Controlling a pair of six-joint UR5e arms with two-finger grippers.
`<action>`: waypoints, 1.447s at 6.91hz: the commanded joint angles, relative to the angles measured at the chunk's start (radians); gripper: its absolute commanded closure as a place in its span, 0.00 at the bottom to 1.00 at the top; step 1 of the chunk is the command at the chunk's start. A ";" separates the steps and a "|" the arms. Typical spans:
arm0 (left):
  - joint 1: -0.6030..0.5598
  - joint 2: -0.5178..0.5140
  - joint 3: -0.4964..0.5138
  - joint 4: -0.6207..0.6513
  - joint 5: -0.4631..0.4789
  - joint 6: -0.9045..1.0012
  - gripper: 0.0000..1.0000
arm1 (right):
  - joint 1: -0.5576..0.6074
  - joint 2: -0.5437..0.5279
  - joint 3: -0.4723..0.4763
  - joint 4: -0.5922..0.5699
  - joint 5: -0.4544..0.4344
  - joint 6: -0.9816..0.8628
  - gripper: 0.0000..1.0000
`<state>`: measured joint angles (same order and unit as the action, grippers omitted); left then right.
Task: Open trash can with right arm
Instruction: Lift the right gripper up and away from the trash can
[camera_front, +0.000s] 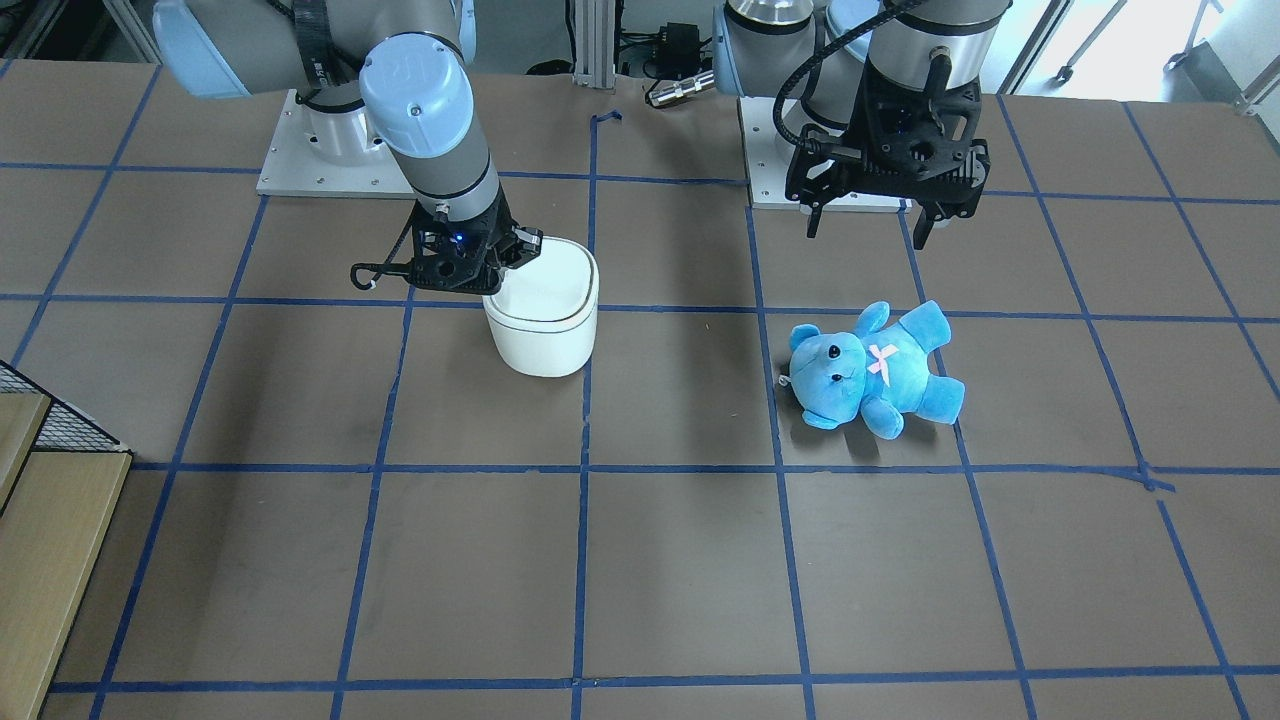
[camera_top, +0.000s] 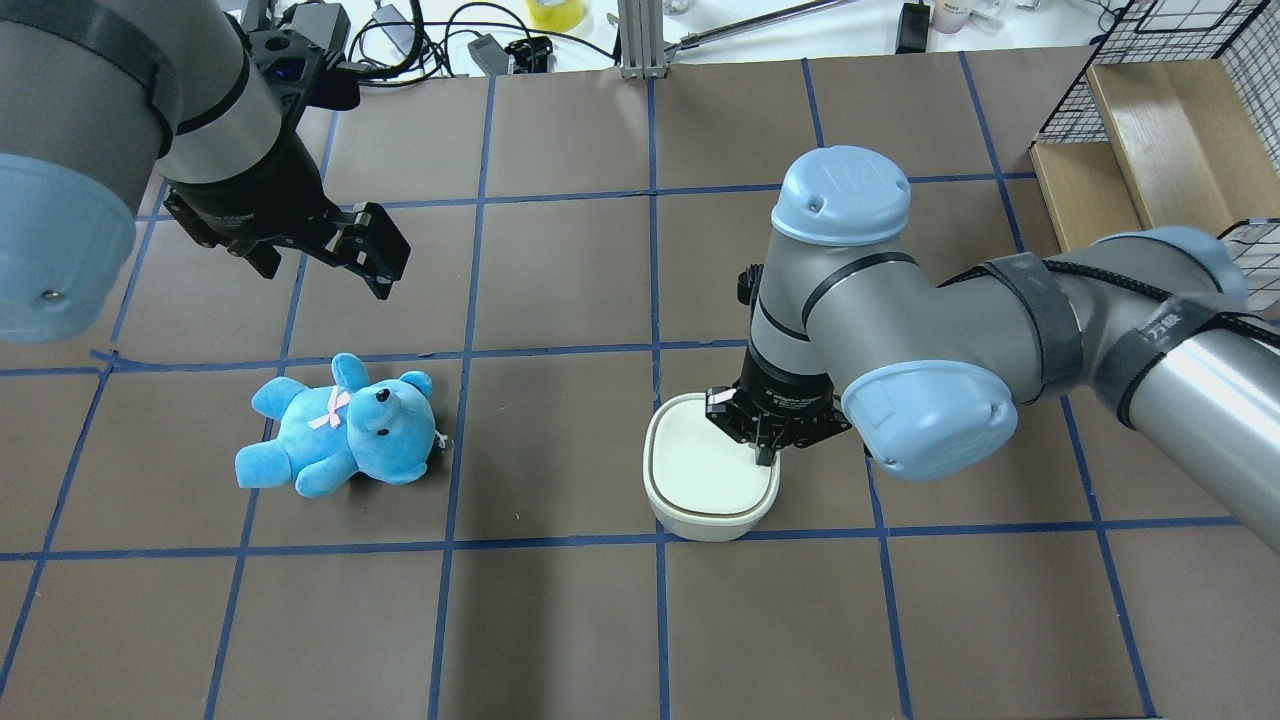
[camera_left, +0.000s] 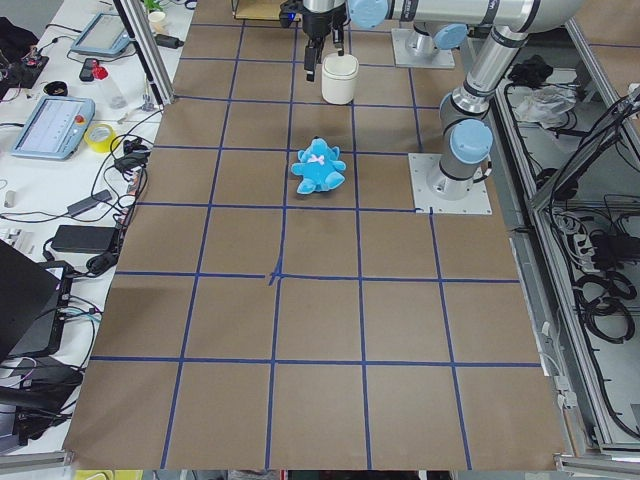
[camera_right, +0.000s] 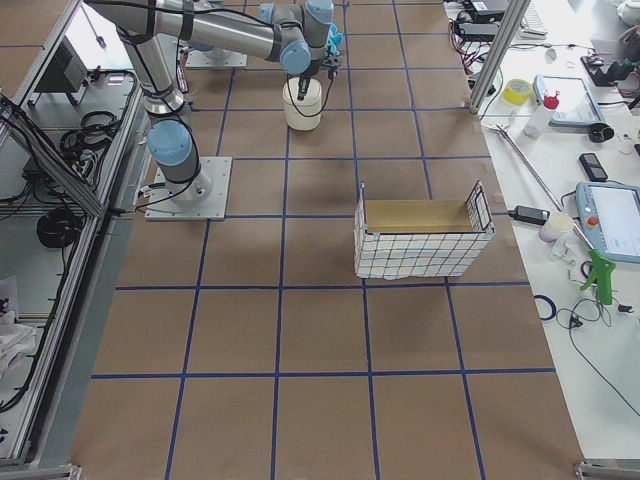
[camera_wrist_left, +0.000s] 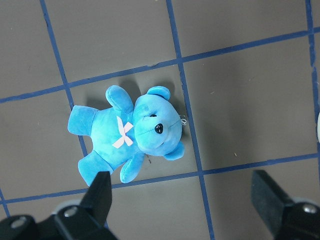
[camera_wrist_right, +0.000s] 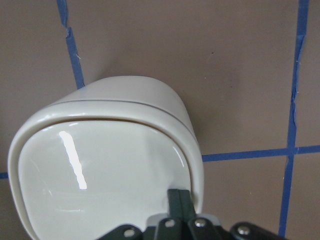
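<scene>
Right gripper (camera_top: 766, 455): jaws are sitting drawn together, holding nothing, tips pointing down and appearing to touch the lid (camera_wrist_right: 100, 170) near its edge, blue light glowing on the body. White trash can (camera_top: 700, 505): is standing upright on the brown gridded table (camera_front: 700, 580), low and right of centre in the overhead frame, left of centre in the front-facing frame; lid is lying shut, thin dark seam running unbroken round the rim. Left gripper (camera_wrist_left: 181, 177): is hanging spread wide and empty above the blue teddy bear (camera_front: 870, 365), well apart from the can. Handling note, as judgement: the opening step is only beginning; the tips are best working at the lid's very edge, moving slowly and squarely, since a light can is likely to slide or tip under a sideways push; the hinge side is not showing clearly. Markings: a raised maker's emblem is showing on the light-blue joint cap (camera_front: 415, 85), letters not cleanly legible; white characters are showing on the black strap (camera_top: 1170, 325), too small to read; can and bear are bearing no readable writing.
</scene>
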<state>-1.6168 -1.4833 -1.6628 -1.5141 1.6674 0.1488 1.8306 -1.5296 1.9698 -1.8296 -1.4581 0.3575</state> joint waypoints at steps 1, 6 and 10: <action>0.000 0.000 0.000 0.000 0.000 0.000 0.00 | -0.001 0.006 0.004 -0.002 0.001 0.003 1.00; 0.000 0.000 0.000 0.000 0.000 0.000 0.00 | -0.014 -0.004 -0.191 0.010 -0.030 0.055 0.00; 0.000 0.000 0.000 0.000 0.000 0.000 0.00 | -0.126 -0.035 -0.258 0.032 -0.097 -0.130 0.00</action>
<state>-1.6168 -1.4833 -1.6628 -1.5140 1.6674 0.1488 1.7529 -1.5459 1.7184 -1.8033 -1.5519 0.2979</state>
